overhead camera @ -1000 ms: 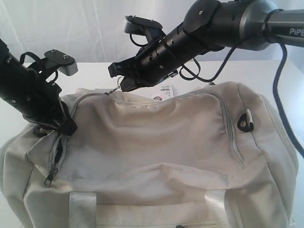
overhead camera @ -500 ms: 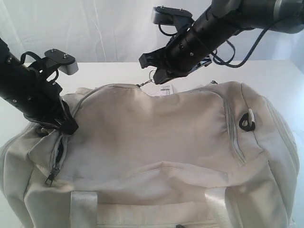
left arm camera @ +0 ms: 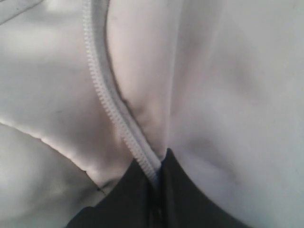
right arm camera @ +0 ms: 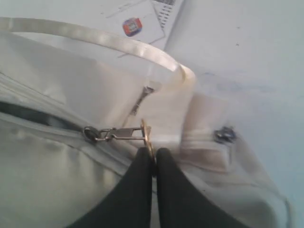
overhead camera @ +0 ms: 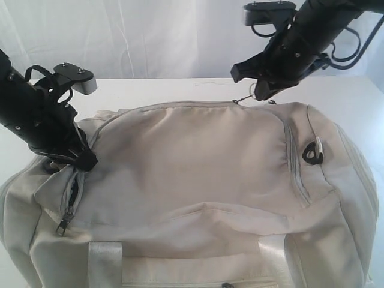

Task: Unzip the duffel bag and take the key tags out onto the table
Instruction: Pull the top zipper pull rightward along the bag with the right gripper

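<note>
The cream duffel bag [overhead camera: 198, 174] fills the white table [overhead camera: 150, 90]. My right gripper [overhead camera: 259, 90] hovers over the bag's far right top edge, shut on the ring of the metal zipper pull [right arm camera: 147, 135]. The zipper's dark opened slit [right arm camera: 28, 114] trails behind the pull. At the bag's left end, my left gripper [overhead camera: 81, 157] is shut on the bag's fabric, with the grey zipper tape [left arm camera: 109, 99] running into its closed jaws. The key tags are hidden.
A short side zipper [overhead camera: 72, 198] on the bag's left end stands partly open. A black strap ring [overhead camera: 312, 155] sits on the right end, and a pale webbing handle [overhead camera: 105, 264] at the front. A white paper label [right arm camera: 142, 19] lies behind the bag.
My right gripper has travelled to the right along the bag's far top edge, carrying the zipper pull with it. The left gripper has kept its hold in place.
</note>
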`<state>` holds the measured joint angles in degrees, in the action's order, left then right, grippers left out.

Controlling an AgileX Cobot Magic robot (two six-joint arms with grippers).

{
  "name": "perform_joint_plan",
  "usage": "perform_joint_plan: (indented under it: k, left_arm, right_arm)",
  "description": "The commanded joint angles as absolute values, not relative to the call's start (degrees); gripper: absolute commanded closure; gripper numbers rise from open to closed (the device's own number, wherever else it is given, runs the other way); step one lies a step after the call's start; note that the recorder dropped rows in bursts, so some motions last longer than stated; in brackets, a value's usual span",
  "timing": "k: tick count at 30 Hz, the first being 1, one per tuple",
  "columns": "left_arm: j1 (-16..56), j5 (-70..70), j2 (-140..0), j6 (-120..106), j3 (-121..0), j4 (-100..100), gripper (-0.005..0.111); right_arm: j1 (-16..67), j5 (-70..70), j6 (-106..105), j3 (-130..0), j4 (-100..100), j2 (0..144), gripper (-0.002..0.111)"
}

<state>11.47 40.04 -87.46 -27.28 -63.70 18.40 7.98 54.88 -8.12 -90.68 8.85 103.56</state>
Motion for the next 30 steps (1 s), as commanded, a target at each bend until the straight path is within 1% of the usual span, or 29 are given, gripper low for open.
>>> perform_joint_plan:
  k: [1, 11, 21, 30]
  left_arm:
    - [11.45, 42.56, -86.76, -26.50, -63.40, 18.56, 0.107]
    - [11.45, 42.84, -86.76, -26.50, -63.40, 18.56, 0.107]
    - [11.45, 42.96, -86.76, -26.50, -63.40, 18.56, 0.107]
    - [11.45, 42.96, -86.76, -26.50, -63.40, 18.56, 0.107]
  right_arm:
    - [4.90, 58.89, -7.02, -90.62, 3.43, 100.93, 0.108]
    - [3.24, 67.18, -6.60, -90.31, 0.00, 96.22, 0.108]
    - [3.24, 64.42, -5.63, -79.80, -1.40, 90.35, 0.108]
    - [3.24, 64.49, -2.78, -75.23, -2.17, 84.31, 0.108]
